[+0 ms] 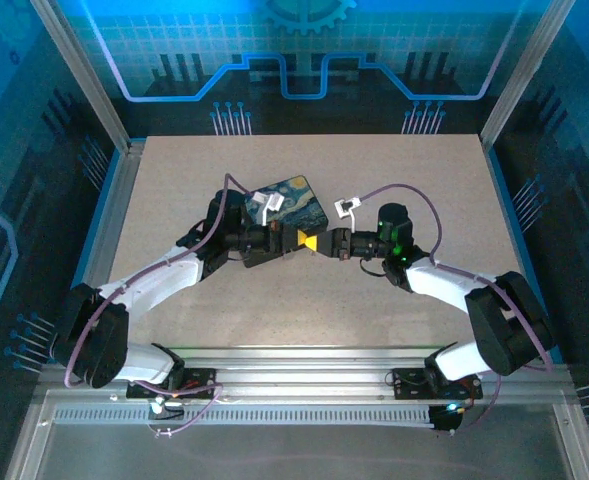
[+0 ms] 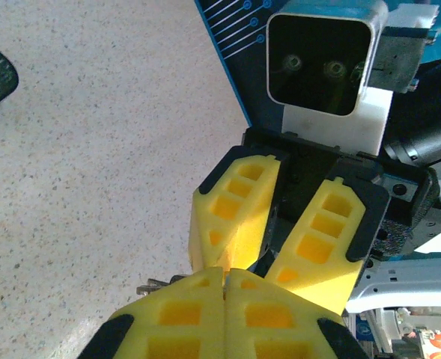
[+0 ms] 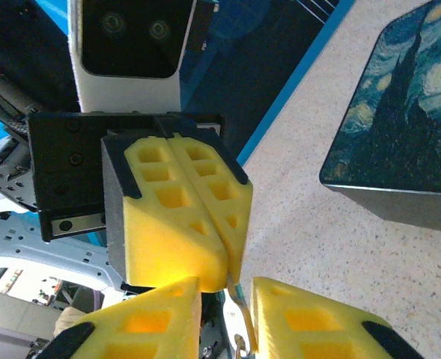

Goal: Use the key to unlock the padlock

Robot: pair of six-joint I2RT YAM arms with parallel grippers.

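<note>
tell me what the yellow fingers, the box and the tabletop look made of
Yellow fingers: matte, likely printed plastic or dense foam; square hollow pockets show. Box: glossy lid printed with a swirling night sky, dark sides; maybe tin or lacquered wood, unclear. Tabletop: matte beige with fine speckles, like laminate or stone composite.

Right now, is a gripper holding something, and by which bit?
The left gripper looks shut on the thin silvery key, pinched at its fingertips; which end, I cannot tell. The right gripper is open.
</note>
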